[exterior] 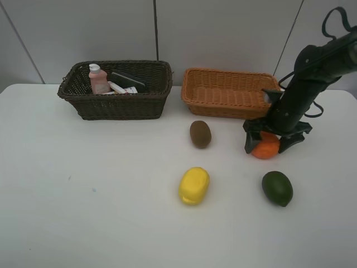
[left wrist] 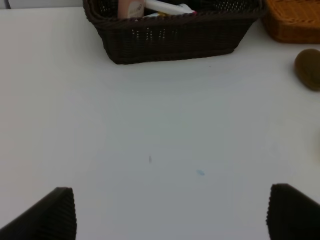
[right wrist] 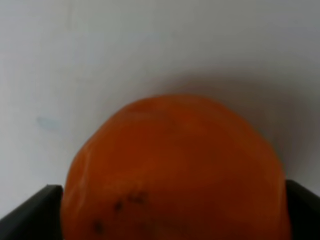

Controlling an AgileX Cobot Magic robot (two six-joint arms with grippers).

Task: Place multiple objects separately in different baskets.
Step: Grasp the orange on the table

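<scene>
Roughly halfway, by the look of it. The small stuff is sorted: a pink bottle [exterior: 99,80], a marker [exterior: 120,87] and a dark eraser [exterior: 128,81] are seen lying in the dark basket [exterior: 114,103] at the back left. The tan basket [exterior: 223,107] beside it is shown w/ nothing in it, so the fruit half isn't done yet.

All 4 fruits are found on the tabletop [exterior: 83,195]. The kiwi [exterior: 200,134] is just in front of the tan basket, the lemon [exterior: 194,185] nearer the front and the avocado [exterior: 277,188] to the right of the lemon. The orange [exterior: 264,151] is by the tan basket's right end.

The orange is straddled by the right gripper [exterior: 266,147], jaws set wide w/ one finger each side. It appears to be sat on the tabletop, not lifted. Whether it's squeezed or just bracketed can't be told tbh. The fingers are seen right at its edges in the wrist view, but contact isn't clear.

The left gripper [left wrist: 170,210] is held wide open over bare tabletop, nothing between the fingers.

Left to do, imo: orange to be lifted and put in the tan basket, then kiwi, lemon, avocado.
</scene>
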